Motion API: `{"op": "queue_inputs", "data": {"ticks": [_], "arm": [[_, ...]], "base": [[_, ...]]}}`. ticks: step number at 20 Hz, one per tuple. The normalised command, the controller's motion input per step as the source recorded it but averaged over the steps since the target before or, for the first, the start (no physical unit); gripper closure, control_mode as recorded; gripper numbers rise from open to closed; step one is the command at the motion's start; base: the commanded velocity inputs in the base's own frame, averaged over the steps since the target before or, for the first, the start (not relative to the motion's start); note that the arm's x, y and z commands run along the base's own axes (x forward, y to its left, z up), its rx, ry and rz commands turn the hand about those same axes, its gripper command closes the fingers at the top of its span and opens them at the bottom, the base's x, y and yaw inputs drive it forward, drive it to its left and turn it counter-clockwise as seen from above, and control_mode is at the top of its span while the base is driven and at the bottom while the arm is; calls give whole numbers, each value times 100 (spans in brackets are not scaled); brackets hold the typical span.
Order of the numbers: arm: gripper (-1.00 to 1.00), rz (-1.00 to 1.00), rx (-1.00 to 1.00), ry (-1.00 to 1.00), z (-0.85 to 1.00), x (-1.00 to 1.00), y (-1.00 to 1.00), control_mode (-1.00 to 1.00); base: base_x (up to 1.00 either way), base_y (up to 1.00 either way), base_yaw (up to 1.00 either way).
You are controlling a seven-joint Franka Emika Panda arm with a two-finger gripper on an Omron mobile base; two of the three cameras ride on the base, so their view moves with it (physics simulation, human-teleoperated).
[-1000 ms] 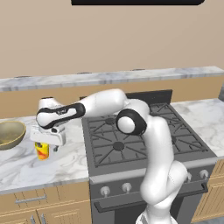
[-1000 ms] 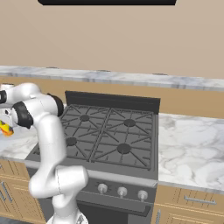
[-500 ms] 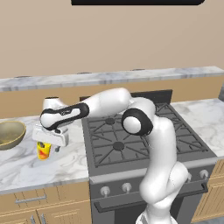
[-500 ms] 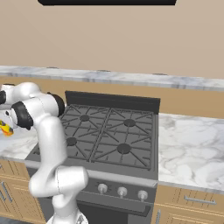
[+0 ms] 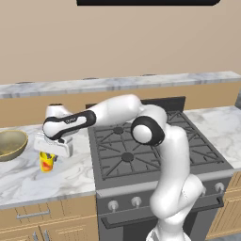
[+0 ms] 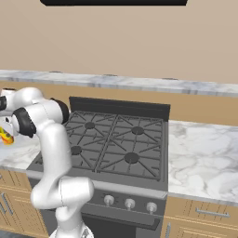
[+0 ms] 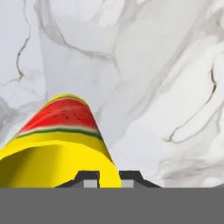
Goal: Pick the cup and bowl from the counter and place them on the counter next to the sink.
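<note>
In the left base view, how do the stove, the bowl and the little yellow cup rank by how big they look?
Largest to smallest:
1. stove
2. bowl, partly cut off by the picture's edge
3. cup, clearly the smallest

No readable text, labels or numbers appear anywhere.

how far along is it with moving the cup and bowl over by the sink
Nothing looks placed yet. In hand: the gripper has come down on the small yellow cup with the red watermelon mark, jaws closed around its rim in the hand view; the cup seems to sit on the white marble counter. Left: carrying the cup over, then the wide olive-tan bowl, untouched beside it.
</note>
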Motion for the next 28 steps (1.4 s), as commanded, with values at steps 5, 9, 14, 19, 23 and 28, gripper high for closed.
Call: {"op": "queue_inputs", "data": {"ticks": [5,9,14,19,23,28], "arm": [[100,0,-1,5,8,4,1,-100],[100,0,-4,12,54,0,-15,-100],[100,1,-1,16,73,3,-23,-100],[100,2,0,6,64,-4,-36,-100],[100,6,0,0,23,-28,-62,-100],[100,24,0,-11,11,-16,-58,-100]], "base": [[0,0,0],[0,0,0],[0,0,0],[0,0,0],[0,0,0],[0,0,0]]}}
